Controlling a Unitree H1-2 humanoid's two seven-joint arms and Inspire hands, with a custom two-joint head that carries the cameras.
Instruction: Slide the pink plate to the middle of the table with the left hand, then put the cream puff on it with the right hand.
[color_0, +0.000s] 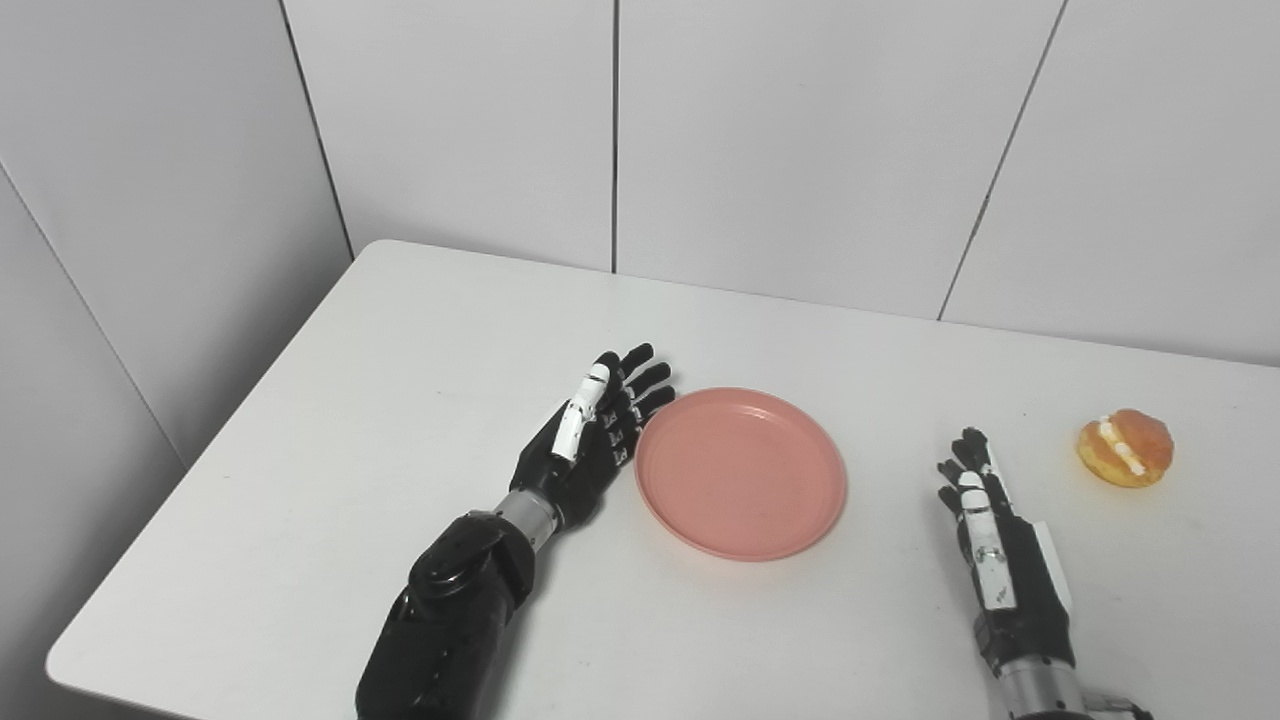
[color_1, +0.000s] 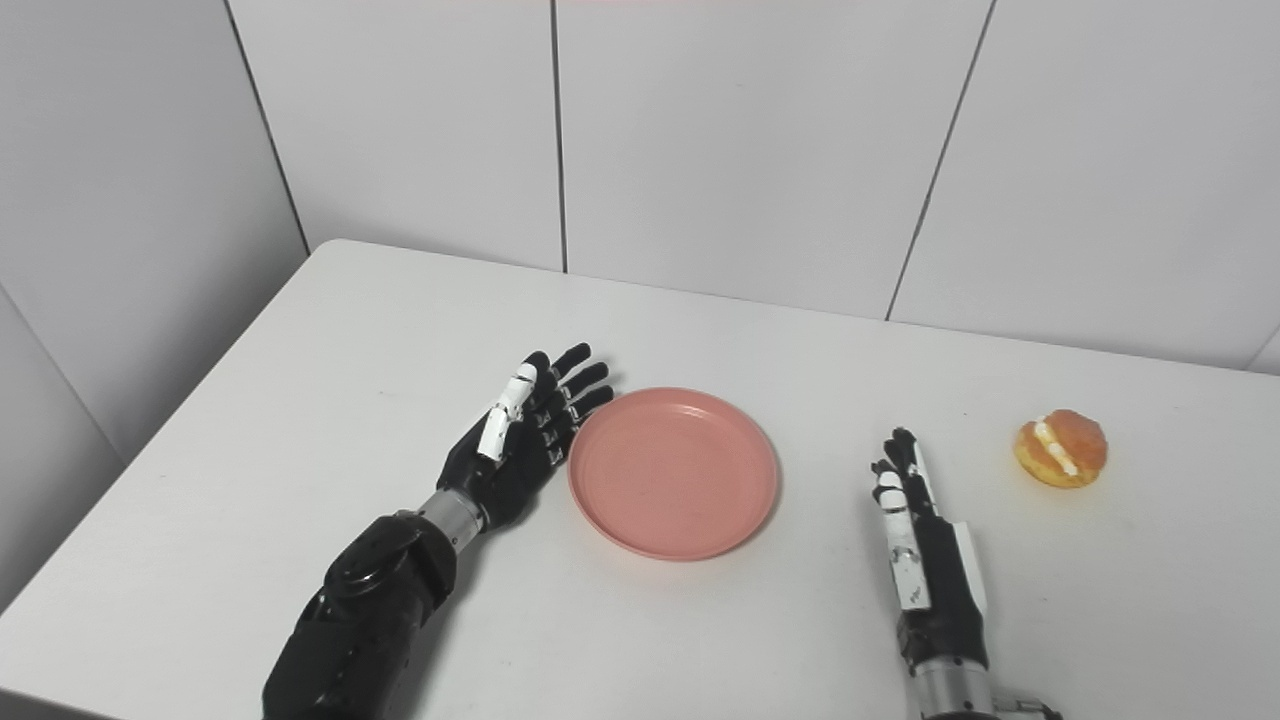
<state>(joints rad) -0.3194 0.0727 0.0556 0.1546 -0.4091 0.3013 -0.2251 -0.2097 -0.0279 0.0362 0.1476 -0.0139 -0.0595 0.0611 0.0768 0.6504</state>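
Seemingly the slide is about done: from the left eye view, the plate (color_0: 741, 472) lies near the middle of the table (color_0: 400, 340), with the left robot hand (color_0: 590, 435) flat, fingers spread, touching or just beside its left rim. Any last nudge should push low and level at the rim so the plate doesn't tip.

From the right eye view, the right robot hand (color_1: 925, 545) rests empty, fingers extended, between plate and puff (color_1: 1061, 448), the puff near, right of its fingertips.
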